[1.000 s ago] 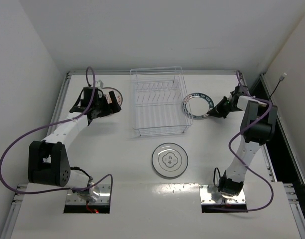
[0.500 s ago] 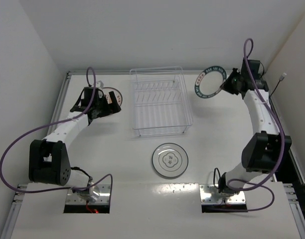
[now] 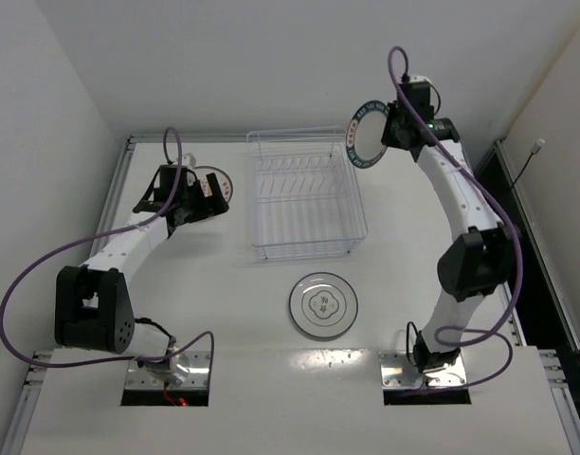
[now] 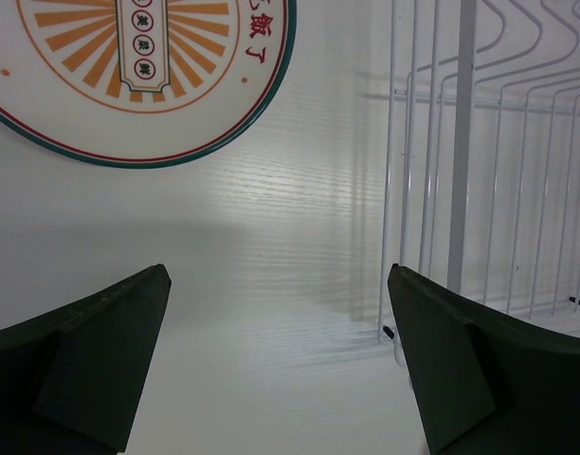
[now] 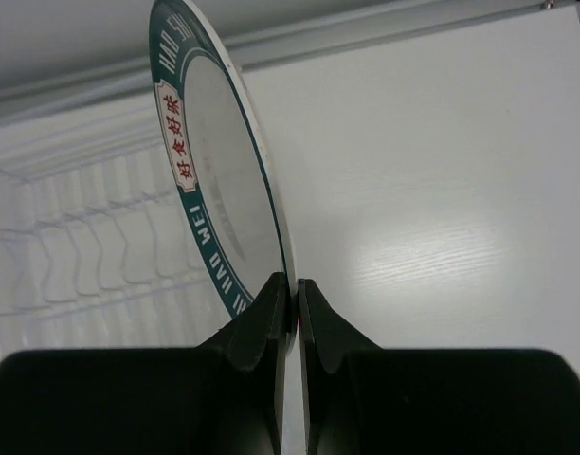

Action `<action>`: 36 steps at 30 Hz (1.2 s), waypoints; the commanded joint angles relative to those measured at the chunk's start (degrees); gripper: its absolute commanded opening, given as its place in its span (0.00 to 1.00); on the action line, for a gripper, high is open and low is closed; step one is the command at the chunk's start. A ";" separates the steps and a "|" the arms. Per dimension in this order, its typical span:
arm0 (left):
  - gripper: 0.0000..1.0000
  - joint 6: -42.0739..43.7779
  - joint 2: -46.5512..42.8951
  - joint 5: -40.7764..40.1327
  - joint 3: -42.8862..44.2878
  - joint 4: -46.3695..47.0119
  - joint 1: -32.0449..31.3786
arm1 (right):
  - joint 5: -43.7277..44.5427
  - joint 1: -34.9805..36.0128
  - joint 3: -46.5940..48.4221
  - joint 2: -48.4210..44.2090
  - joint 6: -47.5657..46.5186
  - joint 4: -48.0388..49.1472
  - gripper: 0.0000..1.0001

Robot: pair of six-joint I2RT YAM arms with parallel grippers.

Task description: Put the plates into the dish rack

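Top external shows my left fingers (image 3: 208, 192) spread wide and empty beside the sunburst plate (image 3: 224, 180), which lies flat near the far-left corner of the bench (image 3: 205, 275). The dish rack (image 3: 307, 251) sits mid far edge, the grey-rimmed plate (image 3: 321, 305) flat toward the near edge. My right fingers (image 3: 396, 128) pinch the green-rimmed plate (image 3: 370, 133) by its rim, off the bench by the rack's far right corner, on edge, face toward the rack. I judge it stiff, glazed, slippery and chip-prone: rim grips only.
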 commanded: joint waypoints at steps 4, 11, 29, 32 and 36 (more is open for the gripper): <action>1.00 0.77 0.18 -1.28 2.31 0.26 -0.06 | 11.79 5.56 6.32 7.47 -4.34 -0.92 0.00; 1.00 0.77 0.18 -1.80 2.84 -0.27 -0.06 | 15.47 9.08 7.73 11.78 -6.01 -0.93 0.00; 1.00 1.29 1.76 -2.86 3.36 -1.32 -0.06 | 20.94 16.91 14.34 23.57 -6.72 -7.43 0.07; 1.00 1.29 1.76 -2.86 3.36 -1.32 -0.06 | 18.91 16.91 13.00 20.05 -6.19 -6.81 0.31; 1.00 1.29 1.76 -3.91 3.36 -1.32 -0.06 | 17.34 16.91 10.12 11.54 -5.14 -10.85 0.54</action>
